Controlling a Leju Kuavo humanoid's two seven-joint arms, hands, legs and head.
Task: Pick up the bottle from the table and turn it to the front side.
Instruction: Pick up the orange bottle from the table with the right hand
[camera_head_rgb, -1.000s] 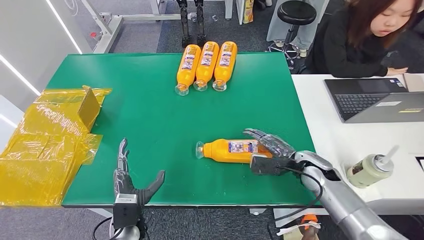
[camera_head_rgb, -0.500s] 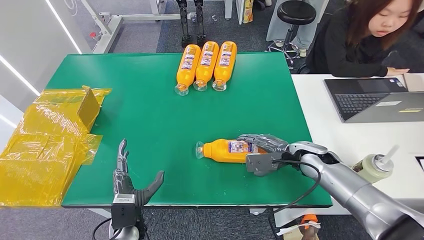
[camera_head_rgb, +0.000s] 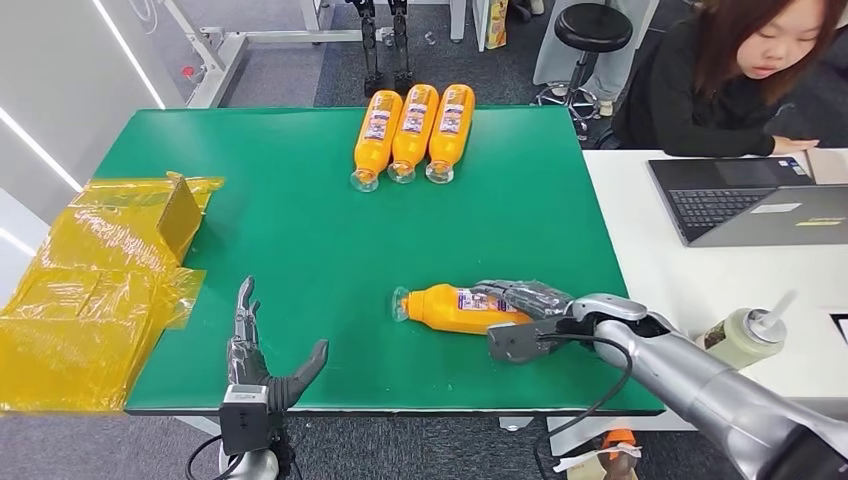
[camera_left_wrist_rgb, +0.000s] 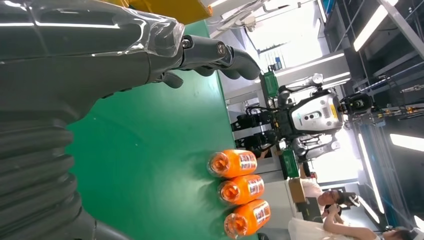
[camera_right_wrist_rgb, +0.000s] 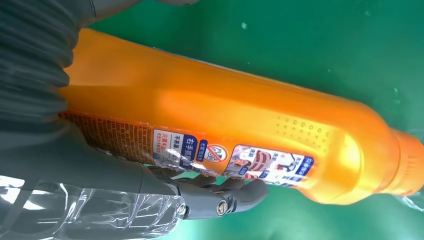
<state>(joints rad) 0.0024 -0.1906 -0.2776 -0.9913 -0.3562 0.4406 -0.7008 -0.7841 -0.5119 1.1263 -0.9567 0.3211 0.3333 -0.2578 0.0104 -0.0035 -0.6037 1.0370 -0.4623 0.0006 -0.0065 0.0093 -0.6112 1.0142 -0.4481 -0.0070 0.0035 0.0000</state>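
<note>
An orange bottle (camera_head_rgb: 455, 307) with a printed label lies on its side on the green table (camera_head_rgb: 300, 240), its cap end toward my left. My right hand (camera_head_rgb: 530, 315) grips its base end, fingers curled over the far side and thumb against the near side. In the right wrist view the bottle (camera_right_wrist_rgb: 240, 110) lies close, and my fingers (camera_right_wrist_rgb: 225, 197) curl along its label. Beside the table's front edge my left hand (camera_head_rgb: 255, 365) stands open and holds nothing; its fingers (camera_left_wrist_rgb: 215, 55) stretch over the green surface.
Three more orange bottles (camera_head_rgb: 412, 130) lie side by side at the table's far edge, also visible as bottles (camera_left_wrist_rgb: 240, 189). Yellow wrapped boxes (camera_head_rgb: 100, 290) sit at the left. On a white desk at the right are a laptop (camera_head_rgb: 750, 195) and a cup (camera_head_rgb: 740, 340), with a person (camera_head_rgb: 740, 70) seated behind.
My right hand has lowered from spread above the bottle's base end and closed its fingers and thumb around it. The bottle has turned slightly, its base end shifting toward the table's front edge. The left hand has not moved.
</note>
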